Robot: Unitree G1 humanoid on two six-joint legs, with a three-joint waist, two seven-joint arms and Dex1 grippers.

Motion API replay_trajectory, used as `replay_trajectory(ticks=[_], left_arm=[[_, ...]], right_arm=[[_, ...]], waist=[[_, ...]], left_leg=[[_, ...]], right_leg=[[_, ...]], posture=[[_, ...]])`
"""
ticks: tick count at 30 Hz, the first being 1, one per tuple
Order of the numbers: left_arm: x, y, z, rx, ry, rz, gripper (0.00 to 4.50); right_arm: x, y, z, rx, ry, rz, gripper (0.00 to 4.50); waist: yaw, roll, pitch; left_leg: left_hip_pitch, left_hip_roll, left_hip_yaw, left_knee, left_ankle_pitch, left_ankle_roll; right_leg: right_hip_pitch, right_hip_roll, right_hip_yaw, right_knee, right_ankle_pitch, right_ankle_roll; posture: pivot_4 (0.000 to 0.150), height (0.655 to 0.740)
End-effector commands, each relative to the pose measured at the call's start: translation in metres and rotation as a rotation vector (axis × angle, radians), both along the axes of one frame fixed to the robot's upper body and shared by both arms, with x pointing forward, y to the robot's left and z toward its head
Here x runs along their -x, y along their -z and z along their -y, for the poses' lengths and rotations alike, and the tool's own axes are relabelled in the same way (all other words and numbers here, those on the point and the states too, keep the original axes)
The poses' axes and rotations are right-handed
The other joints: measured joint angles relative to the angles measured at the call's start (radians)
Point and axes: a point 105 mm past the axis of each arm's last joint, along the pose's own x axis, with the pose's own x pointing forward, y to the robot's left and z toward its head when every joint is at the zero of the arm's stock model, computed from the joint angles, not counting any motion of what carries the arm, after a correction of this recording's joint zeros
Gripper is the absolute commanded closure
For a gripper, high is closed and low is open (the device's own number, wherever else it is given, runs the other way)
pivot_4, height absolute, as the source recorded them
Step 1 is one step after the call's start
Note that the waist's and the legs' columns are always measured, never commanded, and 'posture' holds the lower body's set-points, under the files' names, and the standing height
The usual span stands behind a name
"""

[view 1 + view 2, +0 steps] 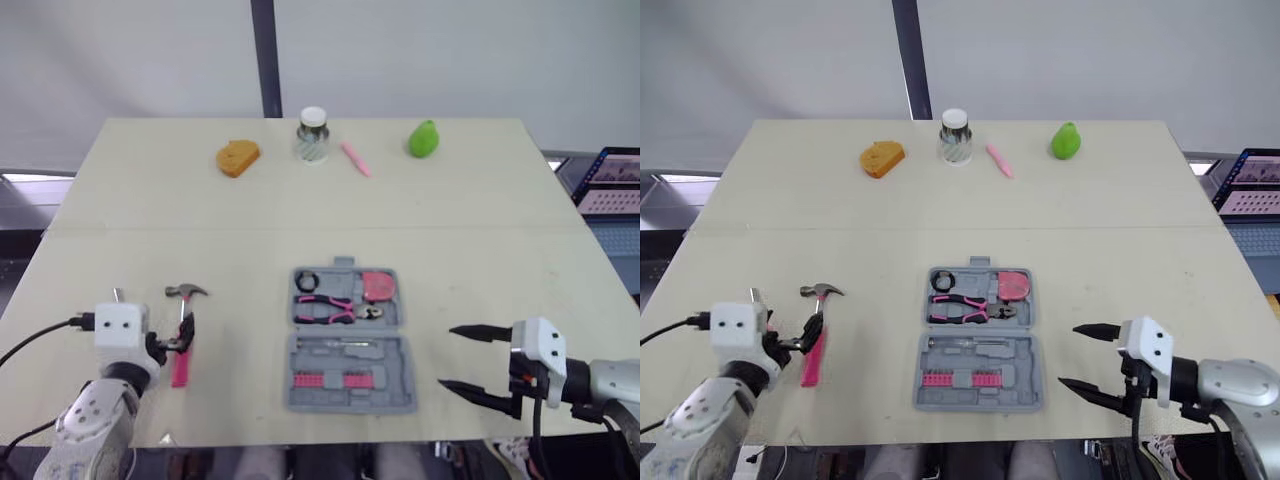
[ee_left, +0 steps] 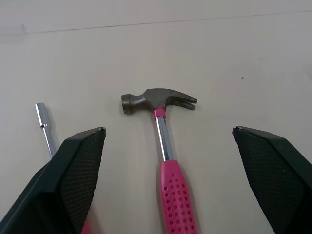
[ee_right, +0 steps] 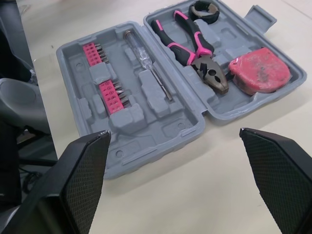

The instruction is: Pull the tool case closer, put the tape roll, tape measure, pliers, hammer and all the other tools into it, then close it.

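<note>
- Claw hammer, steel head and shaft, perforated pink grip (image 2: 165, 156): lies flat on the pale tabletop (image 1: 300, 210) at the robot's left. Its long axis runs near-to-far, head away from the robot and grip toward the near edge.
- Left gripper (image 2: 168, 130): spread wide and holding nothing. It is still above the table, short of the hammer's head and not yet around the shaft, neither finger touching. This is judged the nearer arm for the hammer.
- Grey moulded plastic tool case (image 3: 146, 126): open at table centre, to the robot's right of the hammer and well apart from it.
- Case contents: pink-handled pliers (image 3: 195, 46), red tape measure (image 3: 258, 70), black tape roll (image 3: 204, 9), slim screwdriver (image 3: 148, 66), pink bit strips (image 3: 105, 78).
- Right gripper (image 1: 447, 357): spread, empty, near the case's right side, fingers pointing at it.
- Left wrist view: shows a slim steel driver shaft (image 2: 45, 124) just beside one finger, parallel to the hammer. In the head views the gripper overlaps the hammer grip, so the clearance is unclear there.
</note>
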Motion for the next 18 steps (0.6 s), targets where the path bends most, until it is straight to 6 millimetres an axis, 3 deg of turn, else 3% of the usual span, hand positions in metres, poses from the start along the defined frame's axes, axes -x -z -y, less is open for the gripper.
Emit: replay_trajectory(ticks=[1,11,18], left_arm=[[-0.004,0.000,0.000,-0.011,-0.005,-0.018,0.00],[-0.024,0.006,0.008,0.009,0.024,-0.091,0.00],[-0.029,0.008,0.012,0.019,0.015,-0.108,0.00]], right_arm=[[-0.001,-0.015,-0.010,-0.051,-0.018,0.065,0.02],[0.011,-0.019,-0.019,-0.081,-0.080,0.104,0.02],[0.005,-0.019,-0.014,-0.066,-0.058,0.120,0.02]], waist=[[-0.001,0.000,0.000],[0.003,-0.001,0.000],[0.001,-0.001,0.000]], left_leg=[[0.000,0.000,0.000,0.000,0.000,0.000],[0.000,-0.001,-0.001,0.000,0.000,-0.001],[0.000,0.000,-0.001,0.000,0.001,-0.001]], right_leg=[[0.000,0.000,-0.001,0.000,0.000,0.000],[0.000,-0.001,-0.001,0.001,0.000,0.000],[0.000,0.000,-0.001,0.001,0.000,0.000]], posture=[[0.150,0.6950],[0.150,0.6950],[0.150,0.6950]])
